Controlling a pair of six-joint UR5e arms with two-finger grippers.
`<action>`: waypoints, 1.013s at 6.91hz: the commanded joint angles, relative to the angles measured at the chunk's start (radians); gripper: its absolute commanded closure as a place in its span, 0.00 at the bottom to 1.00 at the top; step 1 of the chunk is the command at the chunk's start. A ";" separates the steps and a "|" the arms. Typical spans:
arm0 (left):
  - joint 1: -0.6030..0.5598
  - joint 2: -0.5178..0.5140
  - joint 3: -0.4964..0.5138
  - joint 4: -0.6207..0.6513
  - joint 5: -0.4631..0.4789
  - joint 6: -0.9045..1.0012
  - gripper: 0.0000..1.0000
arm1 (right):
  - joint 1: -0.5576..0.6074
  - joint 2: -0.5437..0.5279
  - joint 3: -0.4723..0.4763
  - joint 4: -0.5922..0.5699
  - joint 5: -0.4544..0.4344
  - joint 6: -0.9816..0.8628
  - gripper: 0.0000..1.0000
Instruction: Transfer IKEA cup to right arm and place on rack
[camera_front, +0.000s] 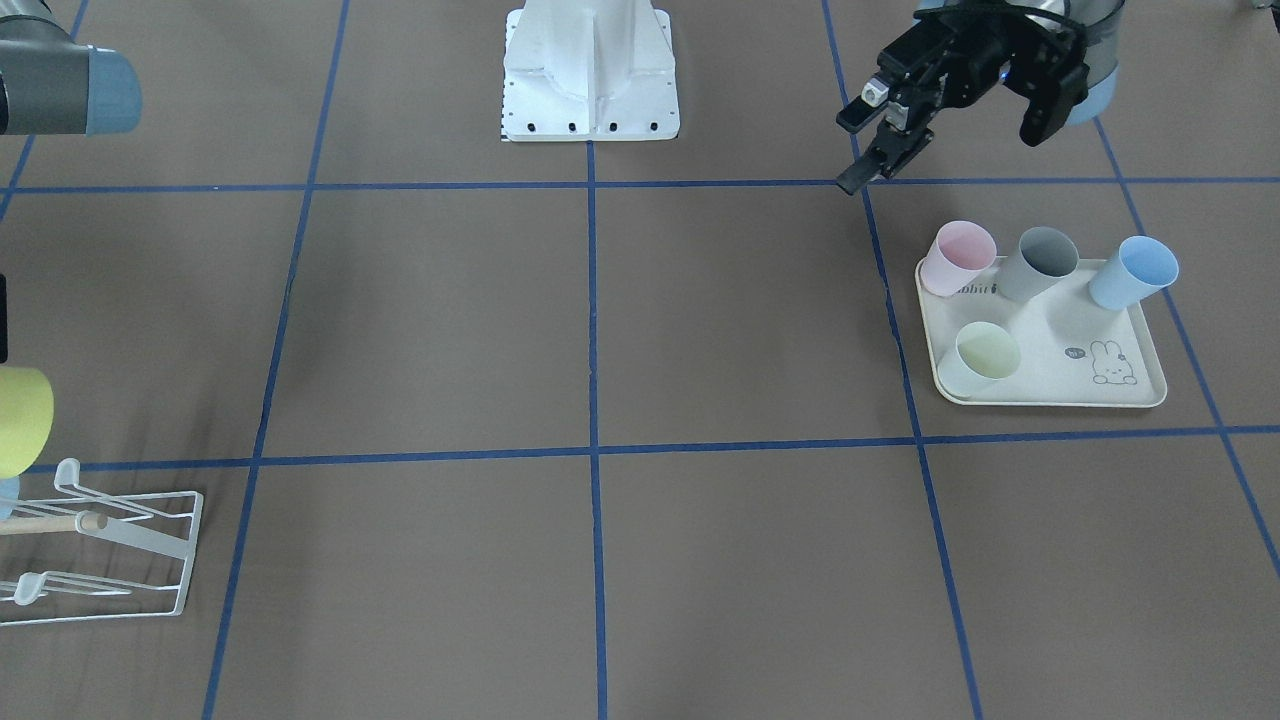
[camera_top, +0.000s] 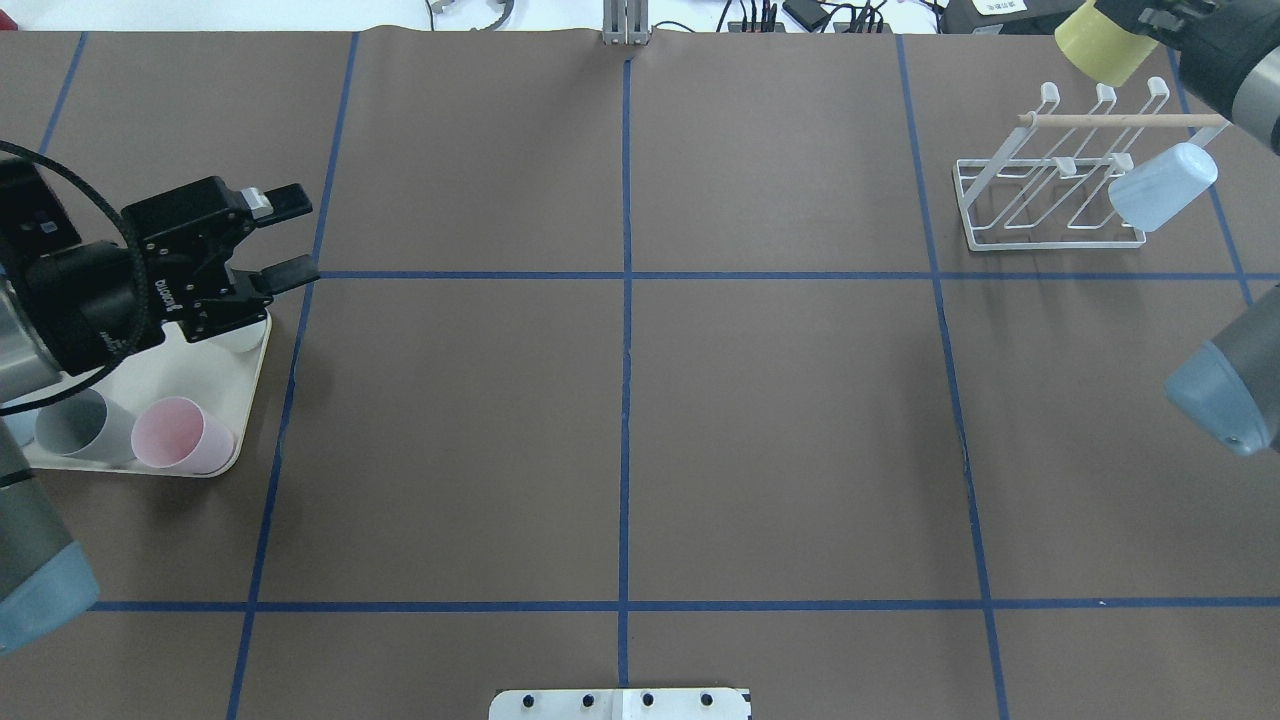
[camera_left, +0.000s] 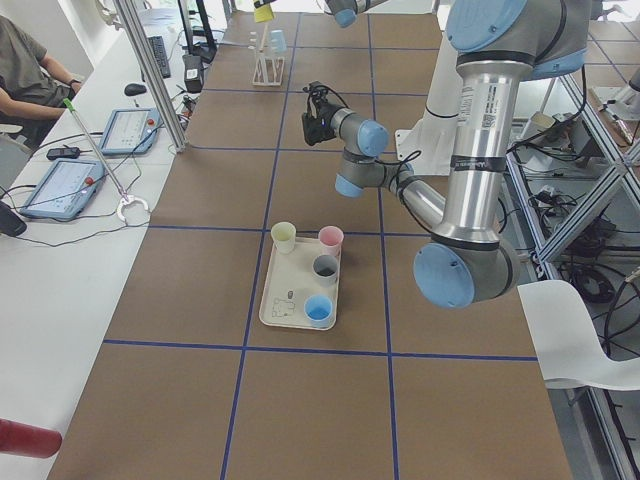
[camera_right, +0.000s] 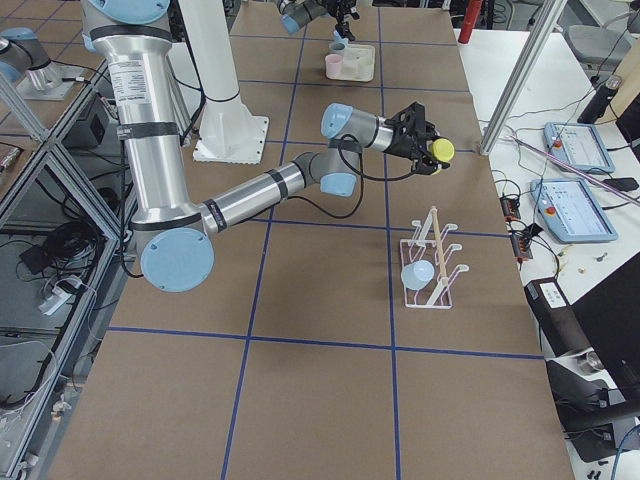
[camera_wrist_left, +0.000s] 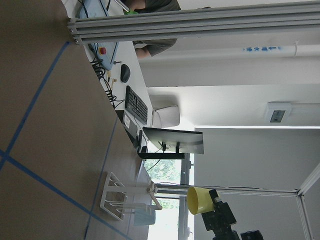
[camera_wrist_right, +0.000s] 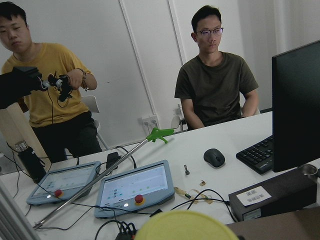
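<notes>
I've got the right fingers (camera_top: 1152, 14) pinching the yellow cup (camera_top: 1100, 45), held in the air near the white rack (camera_top: 1040, 190) at the desk's (camera_top: 620, 420) far right, blue cup (camera_top: 1160, 185) on a peg, left fingers (camera_top: 290, 272) spread wide in the air beside the tray (camera_top: 170, 370) of cups.

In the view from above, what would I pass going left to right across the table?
First the grey cup → pink cup → left gripper, fingers apart → white wire rack → blue cup at the rack's right end.

Left pincer (camera_top: 293, 236) hangs agape; right pincer (camera_top: 1148, 20), raised, clasps a yellow cup (camera_top: 1100, 48).
</notes>
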 joint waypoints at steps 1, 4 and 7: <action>-0.170 0.037 -0.007 0.203 -0.278 0.165 0.00 | 0.001 -0.042 -0.032 -0.016 -0.073 -0.104 1.00; -0.356 0.087 -0.002 0.368 -0.522 0.437 0.00 | -0.007 -0.049 -0.153 -0.016 -0.112 -0.105 1.00; -0.360 0.109 0.005 0.398 -0.522 0.518 0.00 | -0.042 -0.063 -0.158 -0.016 -0.112 -0.107 1.00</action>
